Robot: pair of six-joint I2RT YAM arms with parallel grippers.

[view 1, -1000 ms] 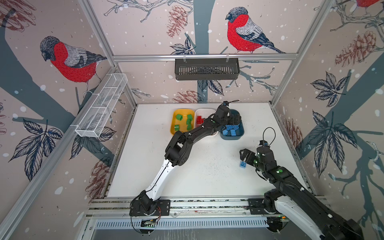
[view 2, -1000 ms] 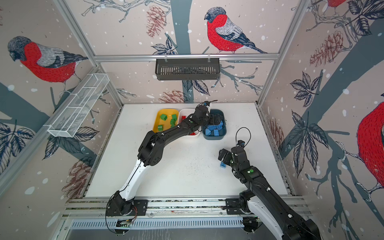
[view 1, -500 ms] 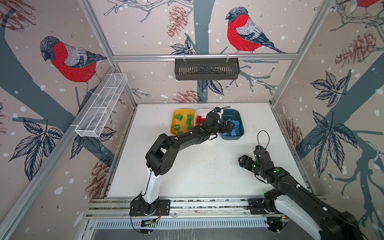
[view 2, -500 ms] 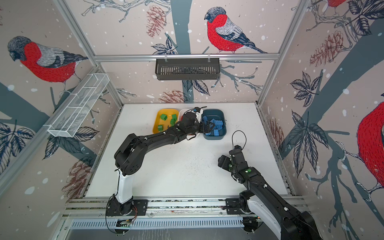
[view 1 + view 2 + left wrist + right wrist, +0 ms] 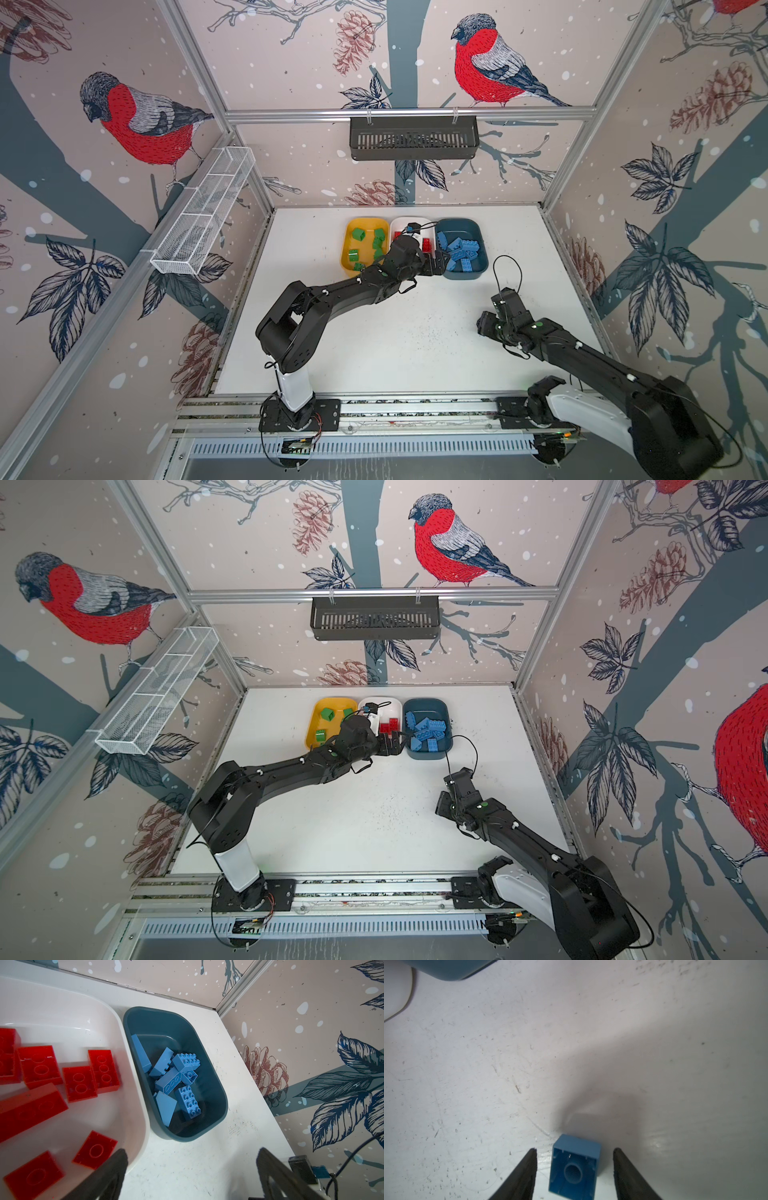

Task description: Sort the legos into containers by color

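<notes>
Three containers stand in a row at the back: a yellow tub (image 5: 346,249) with green legos (image 5: 358,234), a white tub (image 5: 409,220) with red legos (image 5: 39,1066), and a teal tub (image 5: 482,266) with light blue legos (image 5: 188,1101). My left gripper (image 5: 192,1151) hangs open and empty over bare table, just in front of the white and teal tubs. My right gripper (image 5: 575,1150) is low at the table's right, its fingers either side of a small blue lego (image 5: 575,1167) with a gap on each side. That brick lies with its hollow underside showing and is hidden in both top views.
A dark slatted basket (image 5: 413,137) hangs on the back wall and a white wire mesh basket (image 5: 203,216) on the left wall. Patterned walls close in three sides. A metal rail (image 5: 374,407) with both arm bases runs along the front edge.
My left arm has drawn back from over the teal tub to the table in front of it. My right gripper has come down around the blue lego, its jaws narrowing.
</notes>
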